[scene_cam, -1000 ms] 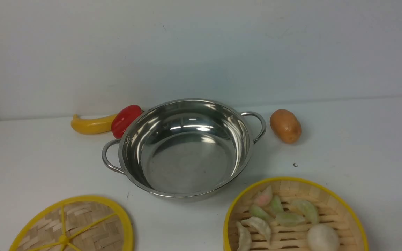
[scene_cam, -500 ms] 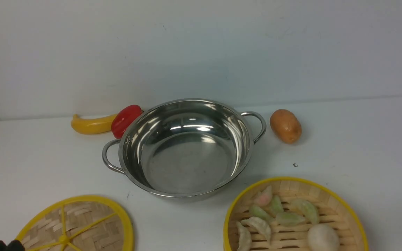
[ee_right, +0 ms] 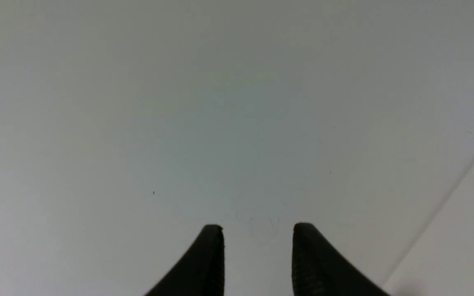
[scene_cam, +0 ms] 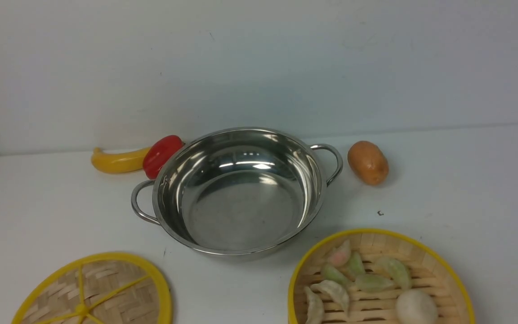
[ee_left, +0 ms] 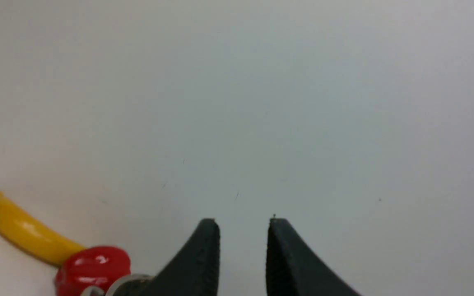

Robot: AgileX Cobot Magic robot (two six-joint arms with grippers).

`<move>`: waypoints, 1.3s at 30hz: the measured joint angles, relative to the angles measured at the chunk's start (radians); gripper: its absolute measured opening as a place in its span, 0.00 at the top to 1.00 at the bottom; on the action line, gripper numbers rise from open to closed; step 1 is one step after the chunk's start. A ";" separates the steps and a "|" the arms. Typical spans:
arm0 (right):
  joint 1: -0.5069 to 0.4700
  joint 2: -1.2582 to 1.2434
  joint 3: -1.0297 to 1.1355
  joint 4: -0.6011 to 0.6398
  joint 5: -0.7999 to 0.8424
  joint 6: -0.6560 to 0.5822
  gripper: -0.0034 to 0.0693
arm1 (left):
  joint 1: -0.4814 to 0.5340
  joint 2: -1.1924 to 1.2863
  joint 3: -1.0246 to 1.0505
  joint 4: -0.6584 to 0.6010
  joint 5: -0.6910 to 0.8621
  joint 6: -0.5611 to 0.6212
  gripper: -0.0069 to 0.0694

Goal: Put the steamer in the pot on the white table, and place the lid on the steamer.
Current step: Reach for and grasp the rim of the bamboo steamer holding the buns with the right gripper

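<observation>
The shiny steel pot (scene_cam: 241, 198) stands empty at the middle of the white table (scene_cam: 466, 202). The steamer (scene_cam: 378, 238), a yellow-rimmed bamboo basket with dumplings and a white bun, sits at the front right, cut off by the frame edge. The lid (scene_cam: 106, 292), a flat woven disc with yellow spokes, lies at the front left. Neither gripper shows in the front view. In its wrist view my left gripper (ee_left: 243, 224) is open and empty, facing the wall. My right gripper (ee_right: 257, 230) is open and empty too.
A yellow banana (scene_cam: 115, 162) and a red pepper (scene_cam: 162, 154) lie behind the pot's left side, the pepper touching its rim. Both also show in the left wrist view, banana (ee_left: 23, 232) and pepper (ee_left: 93, 267). A brown potato (scene_cam: 368, 162) lies right of the pot. A wall rises behind the table.
Half a second ago black fingertips showed at the front view's bottom left corner by the lid; they are now out of that view. The objects have not moved.
</observation>
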 joint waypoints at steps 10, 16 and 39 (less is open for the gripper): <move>0.207 0.329 -0.428 -0.423 0.590 -0.057 0.61 | 0.000 0.251 -0.430 0.332 0.774 0.179 0.58; 0.300 0.756 -0.542 -0.485 0.810 -0.105 0.61 | 0.000 0.630 -0.663 0.701 1.259 0.057 0.58; 0.329 1.615 -0.836 -0.610 0.869 -0.245 0.89 | 0.000 1.288 -0.749 0.734 1.054 0.216 0.58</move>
